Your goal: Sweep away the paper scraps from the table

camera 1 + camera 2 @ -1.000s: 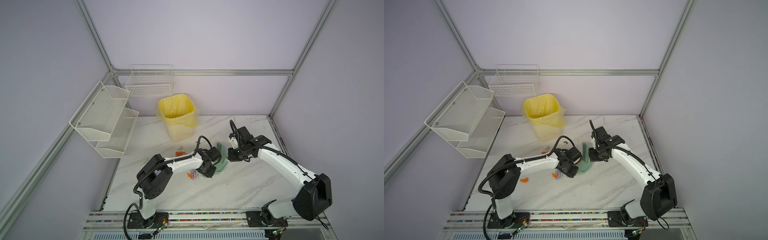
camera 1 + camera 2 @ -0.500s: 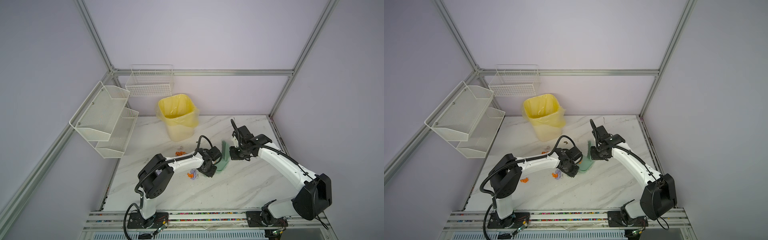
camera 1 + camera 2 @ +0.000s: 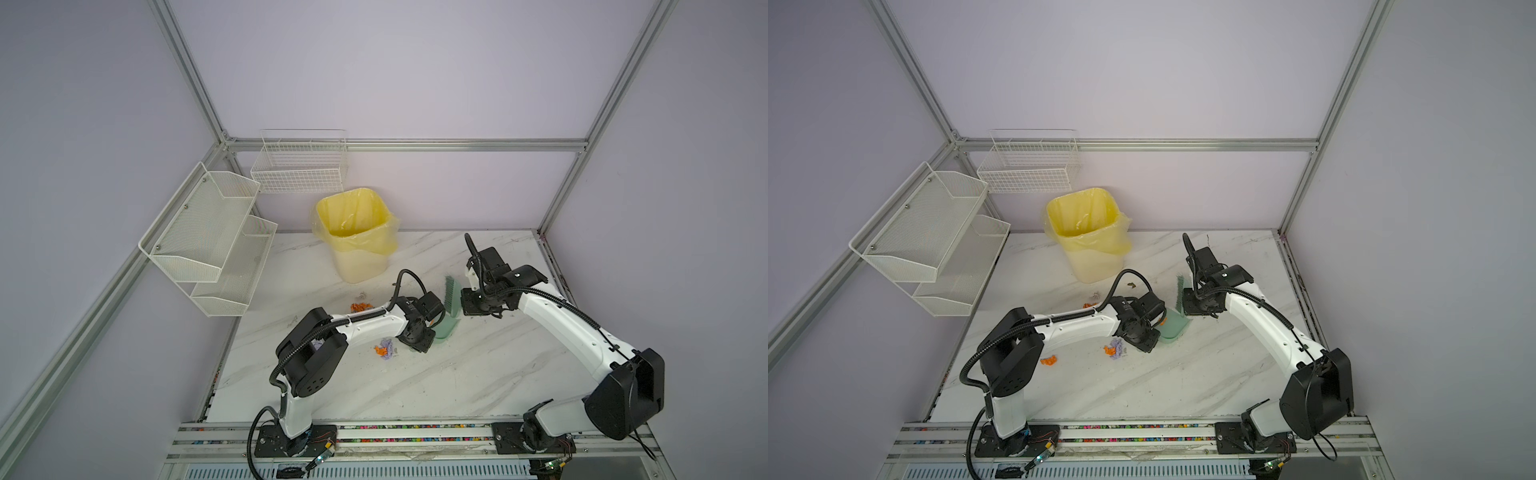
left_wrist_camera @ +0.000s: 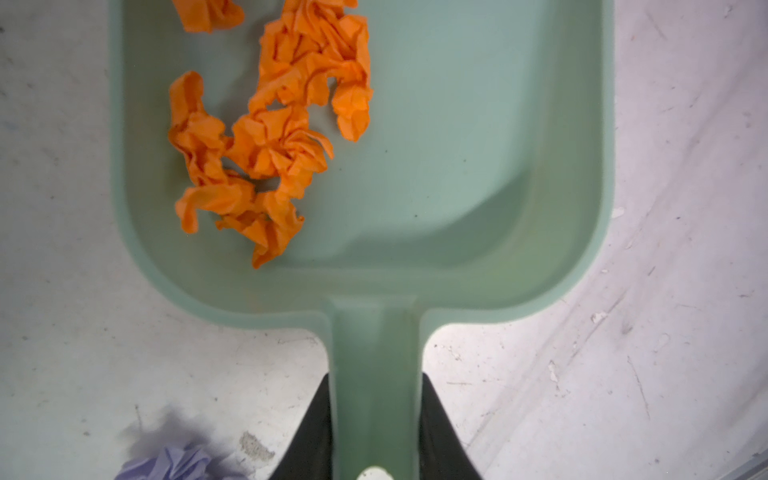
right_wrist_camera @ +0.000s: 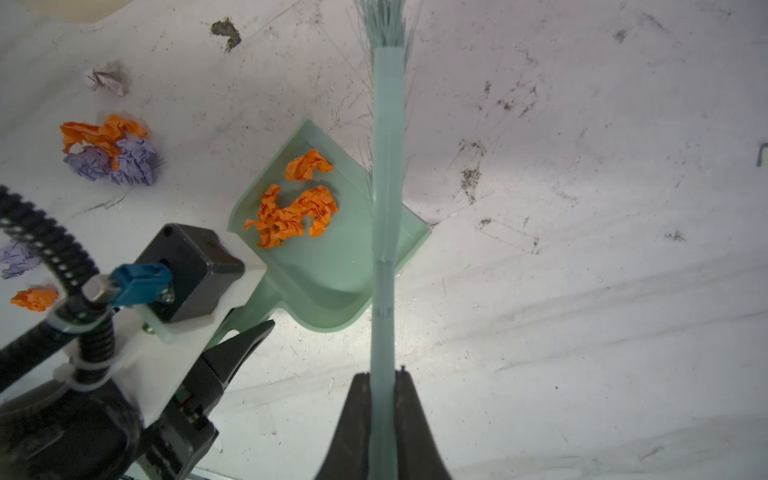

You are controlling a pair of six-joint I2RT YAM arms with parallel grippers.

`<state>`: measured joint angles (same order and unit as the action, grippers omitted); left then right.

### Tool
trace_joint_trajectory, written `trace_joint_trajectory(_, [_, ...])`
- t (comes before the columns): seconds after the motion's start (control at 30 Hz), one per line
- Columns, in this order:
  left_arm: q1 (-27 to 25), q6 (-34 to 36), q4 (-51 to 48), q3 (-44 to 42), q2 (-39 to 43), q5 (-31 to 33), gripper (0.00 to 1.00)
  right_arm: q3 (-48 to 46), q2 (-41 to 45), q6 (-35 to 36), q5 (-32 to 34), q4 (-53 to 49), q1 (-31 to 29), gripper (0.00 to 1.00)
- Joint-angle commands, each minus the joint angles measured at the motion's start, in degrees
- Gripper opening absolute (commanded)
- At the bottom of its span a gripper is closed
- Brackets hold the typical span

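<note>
left gripper (image 4: 375, 380): clamped on the dustpan (image 4: 436, 145) handle, one black finger each side, so yeah, it's got it
right gripper (image 5: 381, 376): squeezed tight on the brush (image 5: 388, 166) handle, bristles pointing away from the claw
in the pan: orange paper scraps (image 4: 270, 137) bunched toward one side wall, the other half bare
brush vs pan: the right wrist view has the brush crossing over one edge of the pan, can't tell if they touch
clearest in the left wrist view: every crease in the wads, plus a lavender wad (image 4: 174, 463) on the table (image 4: 623, 374) just beside the handle
clearest in the right wrist view: an orange-and-lavender clump (image 5: 110, 153) near the pan, a pale wad (image 5: 106, 79) and a dark speck (image 5: 226, 33) further out
top views: too small to make out the pan's load, but both show the yellow-lined bin (image 3: 357, 237) at the back, well apart from the pan
also: a stray orange wad (image 3: 1049, 360) sits by the left arm's (image 3: 1075, 328) big black joint in a top view
</note>
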<state>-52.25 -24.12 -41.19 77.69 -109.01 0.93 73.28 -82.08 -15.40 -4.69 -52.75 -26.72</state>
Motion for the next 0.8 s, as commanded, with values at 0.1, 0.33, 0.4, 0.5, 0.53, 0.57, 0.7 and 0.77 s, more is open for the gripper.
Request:
trace_joint_trajectory(0.1, [-0.2,-0.3,2.3,4.3,0.6,2.6,0.13,3.8,0.1,-0.5,5.3,0.7,1.9,0.00])
trace_joint_trajectory(0.33, [-0.2,-0.1,2.7,4.1,1.6,3.8,0.12,6.3,-3.4,-1.6,3.8,7.1,4.8,0.00])
trace_joint_trajectory(0.4, [-0.2,-0.1,3.0,3.8,2.3,4.6,0.12,6.5,-4.0,-2.1,4.0,8.7,5.3,0.00])
trace_joint_trajectory(0.5, [-0.2,0.2,4.3,2.4,3.5,5.6,0.11,5.5,-3.9,-3.0,3.2,11.4,5.9,0.00])
trace_joint_trajectory(0.53, [-0.2,0.4,4.5,2.1,3.7,5.7,0.11,5.1,-3.8,-3.2,2.8,11.9,5.9,0.00])
trace_joint_trajectory(0.57, [-0.3,0.5,4.5,1.9,3.8,5.9,0.11,4.6,-3.8,-3.3,2.2,12.4,6.1,0.00])
trace_joint_trajectory(0.7, [-0.2,0.9,4.8,1.4,4.7,6.4,0.11,1.9,-2.9,-3.7,1.9,13.7,6.0,0.00])
trace_joint_trajectory(0.77, [-0.2,1.2,5.2,0.9,5.2,6.7,0.10,0.3,-2.0,-4.0,1.8,14.7,6.1,0.00])
